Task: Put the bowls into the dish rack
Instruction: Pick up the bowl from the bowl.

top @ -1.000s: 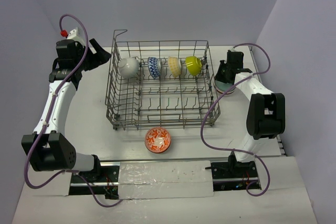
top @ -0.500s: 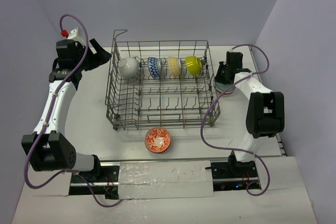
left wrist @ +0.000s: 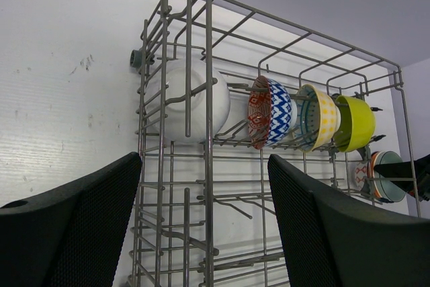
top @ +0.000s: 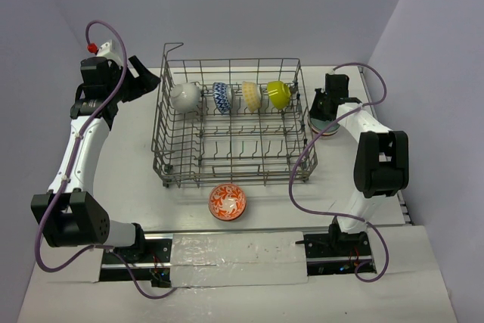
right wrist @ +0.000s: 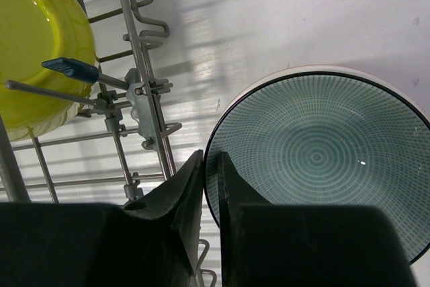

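Note:
The dish rack (top: pixel 160 132) stands mid-table with a white bowl (top: pixel 184 97), a blue patterned bowl (top: pixel 221 97), a pale yellow bowl (top: pixel 252 96) and a lime bowl (top: pixel 278 94) on edge in its far row. An orange patterned bowl (top: pixel 228 202) lies on the table in front of it. Right of the rack sits a grey-green ringed bowl (right wrist: pixel 322 159) with another bowl's pale rim under it. My right gripper (right wrist: pixel 210 156) is shut on its left rim, one finger inside, one outside. My left gripper (left wrist: pixel 205 159) hangs open, left of the rack (left wrist: pixel 209 99), holding nothing.
The rack's right wall and clips (right wrist: pixel 144 109) stand a finger's width left of my right gripper. The lime bowl (right wrist: pixel 33 52) leans just inside that wall. A purple cable (top: pixel 299 164) loops over the rack's near right corner.
My right jaws have narrowed onto the ringed bowl's rim and the wrist has stayed almost in place. The left arm has not moved.

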`<move>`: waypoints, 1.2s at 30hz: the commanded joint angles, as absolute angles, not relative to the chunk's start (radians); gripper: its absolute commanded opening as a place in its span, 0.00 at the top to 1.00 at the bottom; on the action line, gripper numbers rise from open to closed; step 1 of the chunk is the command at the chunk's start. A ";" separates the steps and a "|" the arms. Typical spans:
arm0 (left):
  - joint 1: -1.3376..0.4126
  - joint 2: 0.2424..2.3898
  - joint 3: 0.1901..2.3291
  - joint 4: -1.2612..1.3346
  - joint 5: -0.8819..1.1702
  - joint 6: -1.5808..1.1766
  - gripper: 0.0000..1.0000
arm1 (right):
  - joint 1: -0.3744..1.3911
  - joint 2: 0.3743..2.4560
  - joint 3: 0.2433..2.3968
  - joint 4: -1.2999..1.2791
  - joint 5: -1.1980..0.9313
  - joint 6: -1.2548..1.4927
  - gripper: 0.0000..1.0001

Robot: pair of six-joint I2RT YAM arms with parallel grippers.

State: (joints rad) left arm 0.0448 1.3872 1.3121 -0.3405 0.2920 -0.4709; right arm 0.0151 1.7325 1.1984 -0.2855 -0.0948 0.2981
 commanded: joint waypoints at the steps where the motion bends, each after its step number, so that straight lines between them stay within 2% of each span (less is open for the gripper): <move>1: 0.049 1.379 1.313 -0.296 0.316 -0.483 0.20 | 0.026 1.729 1.241 -0.291 -0.098 0.295 0.91; 14: 0.051 1.374 1.312 -0.293 0.322 -0.486 0.20 | 0.034 1.694 1.247 -0.314 -0.097 0.293 1.00; 36: 0.060 1.371 1.304 -0.278 0.347 -0.505 0.22 | 0.101 1.624 1.308 -0.410 -0.005 0.275 1.00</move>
